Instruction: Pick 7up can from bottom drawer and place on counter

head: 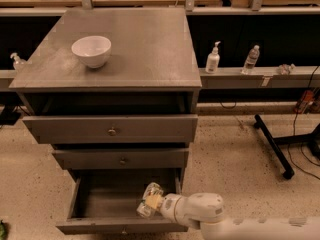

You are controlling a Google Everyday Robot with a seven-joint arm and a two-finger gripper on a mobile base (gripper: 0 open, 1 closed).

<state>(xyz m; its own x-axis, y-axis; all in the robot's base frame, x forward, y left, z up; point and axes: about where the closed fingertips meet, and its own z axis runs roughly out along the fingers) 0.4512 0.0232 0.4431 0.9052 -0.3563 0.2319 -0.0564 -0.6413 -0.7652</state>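
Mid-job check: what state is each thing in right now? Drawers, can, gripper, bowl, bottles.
bottom drawer: pulled wide open.
top drawer: partly pulled out.
middle drawer: out only slightly.
7up can: inside the bottom drawer, tilted, at the gripper's tip.
gripper: inside the bottom drawer, at the can.
white bowl: upright on the counter, looks empty.
pump bottle: upright.
water bottle: upright.
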